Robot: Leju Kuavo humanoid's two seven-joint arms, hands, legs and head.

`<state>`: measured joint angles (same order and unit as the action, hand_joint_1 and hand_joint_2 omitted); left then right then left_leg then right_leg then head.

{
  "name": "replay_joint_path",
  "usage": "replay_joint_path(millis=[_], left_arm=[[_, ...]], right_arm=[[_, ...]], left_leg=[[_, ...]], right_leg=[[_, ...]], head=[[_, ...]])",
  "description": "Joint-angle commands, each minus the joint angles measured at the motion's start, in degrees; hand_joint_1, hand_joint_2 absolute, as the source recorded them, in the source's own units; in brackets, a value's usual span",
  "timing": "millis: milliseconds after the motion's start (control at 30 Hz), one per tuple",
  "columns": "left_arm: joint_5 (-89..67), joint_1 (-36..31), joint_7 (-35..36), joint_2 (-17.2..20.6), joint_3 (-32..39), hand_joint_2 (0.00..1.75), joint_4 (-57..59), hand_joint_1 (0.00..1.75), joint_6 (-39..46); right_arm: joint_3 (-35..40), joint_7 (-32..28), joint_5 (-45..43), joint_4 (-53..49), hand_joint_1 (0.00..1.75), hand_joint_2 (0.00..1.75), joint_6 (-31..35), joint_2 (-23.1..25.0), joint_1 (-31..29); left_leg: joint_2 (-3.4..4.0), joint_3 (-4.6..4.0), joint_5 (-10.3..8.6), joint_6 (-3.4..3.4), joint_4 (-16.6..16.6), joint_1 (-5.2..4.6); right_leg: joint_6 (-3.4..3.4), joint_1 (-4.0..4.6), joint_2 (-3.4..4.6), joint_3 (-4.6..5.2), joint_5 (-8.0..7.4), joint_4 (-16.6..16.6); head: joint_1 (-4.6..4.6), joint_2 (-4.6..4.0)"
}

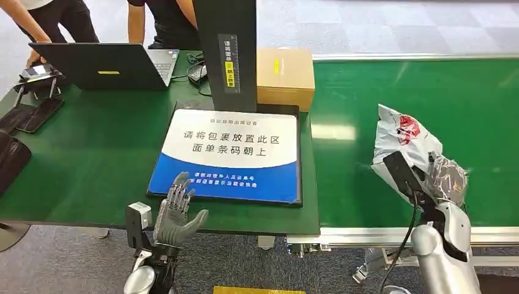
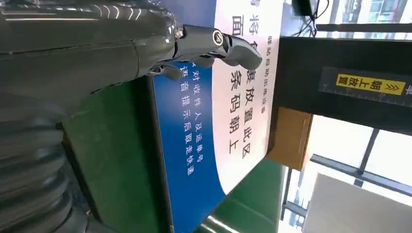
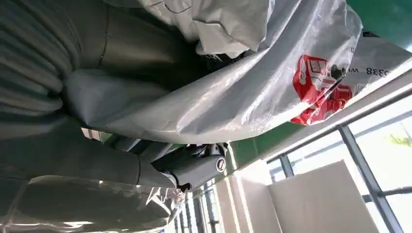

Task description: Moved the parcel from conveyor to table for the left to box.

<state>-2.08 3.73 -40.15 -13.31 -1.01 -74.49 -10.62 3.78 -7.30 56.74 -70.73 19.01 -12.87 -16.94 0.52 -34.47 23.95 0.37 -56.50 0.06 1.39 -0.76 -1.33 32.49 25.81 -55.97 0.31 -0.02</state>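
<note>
Crinkled grey plastic parcel (image 1: 404, 144) is gripped by right hand (image 1: 445, 184) above green conveyor belt (image 1: 428, 92); left hand (image 1: 175, 211) is held empty, fingers spread, at table edge (image 1: 245, 225).

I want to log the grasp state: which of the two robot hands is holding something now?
The right robot hand, over the conveyor, grips the grey plastic parcel bag. The left robot hand is empty, fingers spread.

The parcel (image 1: 404, 144) hides most of the right hand's fingers (image 3: 194, 170).

Left robot hand (image 1: 176, 214) raised with fingers spread, empty; right robot hand (image 1: 445, 184) clenched, holding.
</note>
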Motion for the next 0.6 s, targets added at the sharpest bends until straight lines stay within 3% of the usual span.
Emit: replay_joint_path(millis=[33,333,600], left_arm=[[-0.12,-1.33,0.15,-0.03,-0.07,1.75,2.15,0.00,-0.18],[-0.11,-1.50,0.15,-0.04,-0.12,1.75,2.31,0.00,-0.49],[-0.21,-3.22,0.15,0.15,-0.48,1.75,3.84,0.00,-1.11]], right_arm=[[-0.23,-0.36,0.33,-2.15,1.75,1.75,0.61,0.48,-0.02],[0.24,-1.10,0.99,-3.16,1.75,1.75,1.18,0.52,0.30],[8.48,-5.01,5.27,-7.29,1.75,1.75,-1.30,-0.73,2.09]], left_leg=[[0.01,0.30,0.10,-0.07,0.04,0.02],[0.01,0.27,0.09,-0.07,0.05,0.01],[0.07,0.21,0.07,-0.07,0.05,0.02]], right_leg=[[-0.09,0.00,0.19,-0.26,0.08,0.03],[-0.09,0.00,0.17,-0.23,0.08,0.03],[-0.09,0.01,0.21,-0.16,0.04,0.03]], head=[[0.00,0.00],[0.00,0.00],[0.00,0.00]])
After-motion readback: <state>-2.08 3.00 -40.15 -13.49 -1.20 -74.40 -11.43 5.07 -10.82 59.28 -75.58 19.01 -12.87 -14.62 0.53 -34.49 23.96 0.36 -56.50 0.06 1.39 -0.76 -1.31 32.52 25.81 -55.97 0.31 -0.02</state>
